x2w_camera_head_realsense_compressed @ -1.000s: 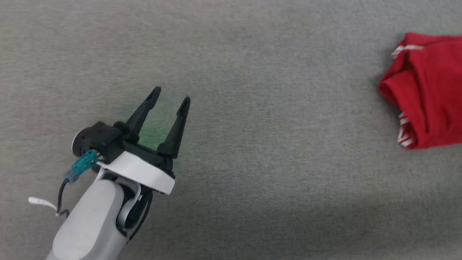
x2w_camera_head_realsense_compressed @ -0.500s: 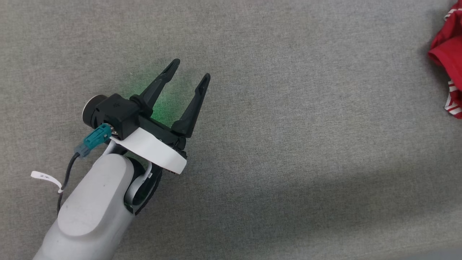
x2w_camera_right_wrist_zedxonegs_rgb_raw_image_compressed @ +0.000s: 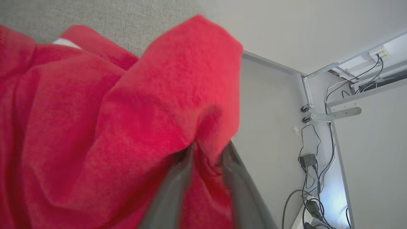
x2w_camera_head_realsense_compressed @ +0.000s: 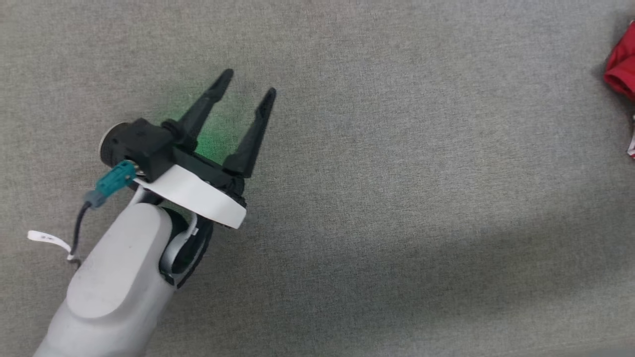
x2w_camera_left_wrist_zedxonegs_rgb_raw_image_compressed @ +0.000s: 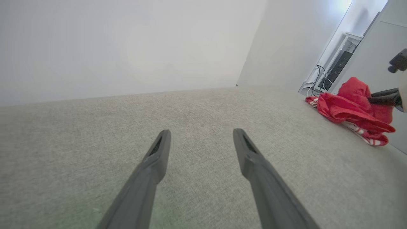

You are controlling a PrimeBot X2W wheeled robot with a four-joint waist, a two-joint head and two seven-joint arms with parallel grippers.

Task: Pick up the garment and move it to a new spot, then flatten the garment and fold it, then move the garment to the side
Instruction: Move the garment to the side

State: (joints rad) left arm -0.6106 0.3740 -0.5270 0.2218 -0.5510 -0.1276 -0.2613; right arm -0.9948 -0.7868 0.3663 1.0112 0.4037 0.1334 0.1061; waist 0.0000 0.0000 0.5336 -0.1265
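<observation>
The left gripper (x2w_camera_head_realsense_compressed: pixel 248 83) hovered over the grey fabric surface (x2w_camera_head_realsense_compressed: pixel 397 198), its 2 fingers spread wide and empty. The garment (x2w_camera_left_wrist_zedxonegs_rgb_raw_image_compressed: pixel 346 108) lay bunched well to its right. The right gripper (x2w_camera_right_wrist_zedxonegs_rgb_raw_image_compressed: pixel 206 152) had red cloth between its 2 narrowly parted fingers. The cloth hid the tips, so I could not tell whether it gripped.

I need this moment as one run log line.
left gripper: open, empty | right gripper: garment between jaws, grip unclear | garment: bunched on grey surface

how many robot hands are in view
2. The left hand is open over the grey surface, at head view's left. The right hand is at the red shirt, with cloth between its fingers.
</observation>
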